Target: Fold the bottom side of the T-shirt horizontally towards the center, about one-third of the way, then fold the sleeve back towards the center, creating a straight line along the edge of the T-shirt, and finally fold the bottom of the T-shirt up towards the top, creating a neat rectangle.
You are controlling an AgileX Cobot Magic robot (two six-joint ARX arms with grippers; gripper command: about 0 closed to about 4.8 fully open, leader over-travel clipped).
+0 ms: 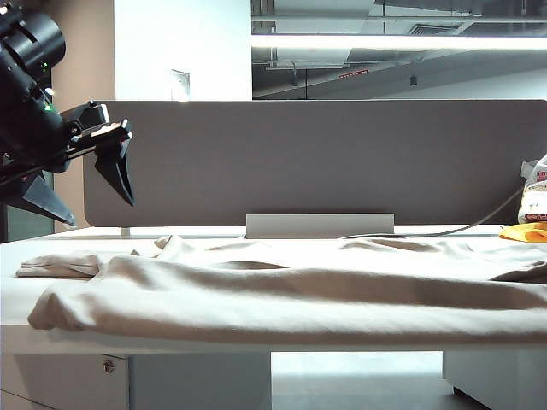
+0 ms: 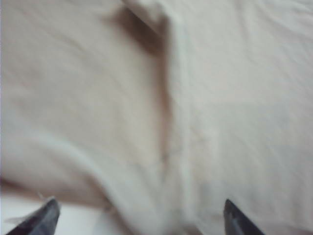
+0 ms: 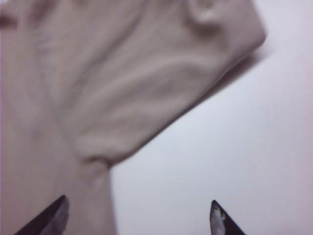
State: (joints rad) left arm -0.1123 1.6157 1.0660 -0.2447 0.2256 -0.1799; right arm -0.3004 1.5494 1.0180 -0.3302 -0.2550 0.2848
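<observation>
Across the table we see the T-shirt lying folded | left gripper above it, spread, empty | right gripper above its sleeve, spread, empty

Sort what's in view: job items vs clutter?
Job:
T-shirt, beige, spread across the table
left end effector, open, raised at left
right end effector, open, over a sleeve

Clutter:
yellow item, far right
printed bag
cable
grey divider panel
</observation>
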